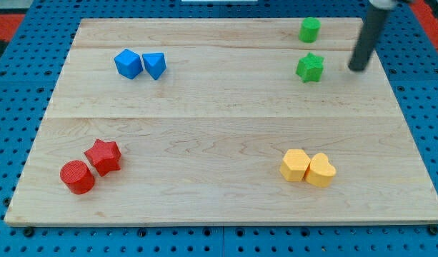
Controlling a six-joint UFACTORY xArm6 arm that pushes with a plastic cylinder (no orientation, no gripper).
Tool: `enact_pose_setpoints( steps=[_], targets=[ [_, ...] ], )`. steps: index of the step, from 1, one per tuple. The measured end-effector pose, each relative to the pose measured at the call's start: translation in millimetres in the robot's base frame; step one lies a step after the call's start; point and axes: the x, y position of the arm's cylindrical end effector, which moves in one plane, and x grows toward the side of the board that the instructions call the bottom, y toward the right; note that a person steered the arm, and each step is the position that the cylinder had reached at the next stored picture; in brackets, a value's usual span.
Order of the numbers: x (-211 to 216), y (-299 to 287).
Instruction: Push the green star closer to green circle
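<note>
— Where's the green star sitting now?

— Near the surface's top right corner, just below the green circle, apart from it. The rod's tip is to the star's right, level with it, close to the right edge, not touching.

— Is the gripper spread or pinching?

— There's no gripper at all, only a plain rod, so nothing to spread or press together.

— So what could go wrong?

— From where the tip stands, I'd say a straight push sends the star leftward along the top edge, not up towards the circle. The tip likely needs to get beneath the star first. An off-centre contact could spin the star aside, or a hard shove could knock the circle towards the top edge.

— And the others?

— The blue blocks, the red pair and the yellow pair are well apart.
</note>
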Motion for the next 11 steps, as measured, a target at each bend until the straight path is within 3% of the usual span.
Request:
enact_pose_setpoints(
  steps=[1,2,5,7,10,11],
  targets=[
    [52,-15],
    [52,-70],
    [-1,-99],
    [65,-86],
    [-79,-86],
    [-82,-62]
  ],
)
